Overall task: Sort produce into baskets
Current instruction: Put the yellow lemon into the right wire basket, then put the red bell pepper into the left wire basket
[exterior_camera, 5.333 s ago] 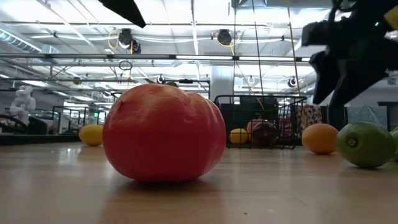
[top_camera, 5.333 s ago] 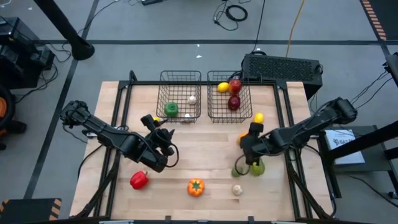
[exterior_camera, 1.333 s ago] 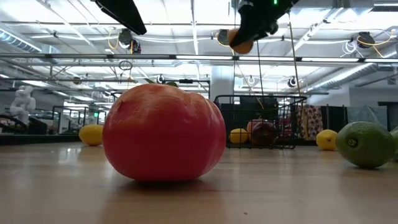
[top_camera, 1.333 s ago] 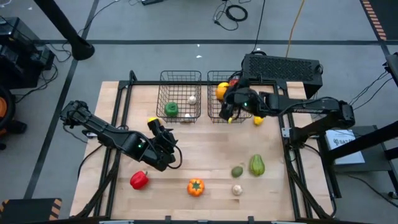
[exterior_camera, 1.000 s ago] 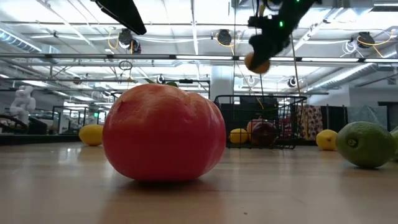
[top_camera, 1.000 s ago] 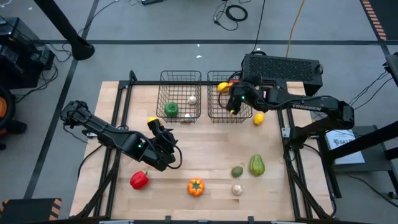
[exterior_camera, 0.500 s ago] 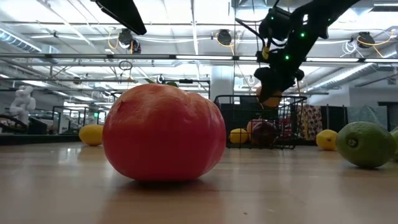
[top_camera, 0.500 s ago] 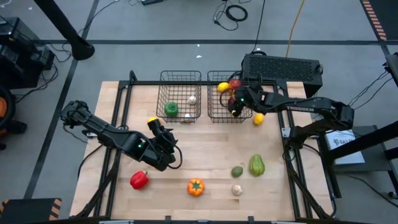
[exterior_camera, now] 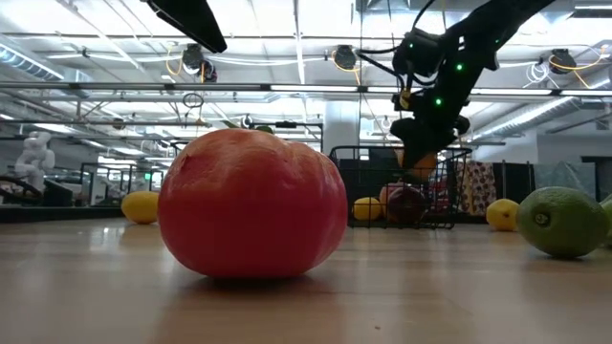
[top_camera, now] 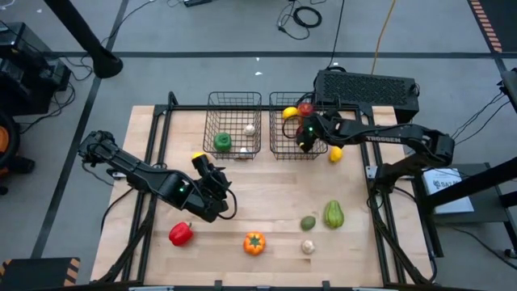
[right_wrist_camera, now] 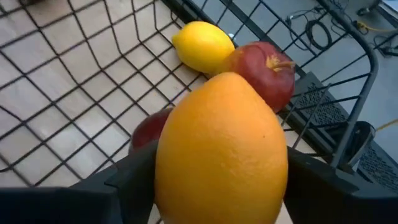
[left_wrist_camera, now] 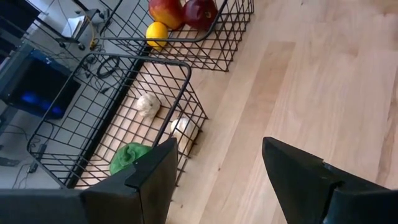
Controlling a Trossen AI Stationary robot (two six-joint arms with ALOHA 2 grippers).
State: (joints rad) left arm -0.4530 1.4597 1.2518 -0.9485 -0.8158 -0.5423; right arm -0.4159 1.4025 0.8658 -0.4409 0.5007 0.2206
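The right gripper grips an orange between its fingers, hanging over the right basket. Beyond the orange, inside that basket, lie a lemon and two red apples. The left gripper, fingers spread and empty, waits near the left basket.

My right gripper hung over the right basket, an orange between its fingers. My left gripper sat before the left basket. Nearer the front edge lay loose produce.
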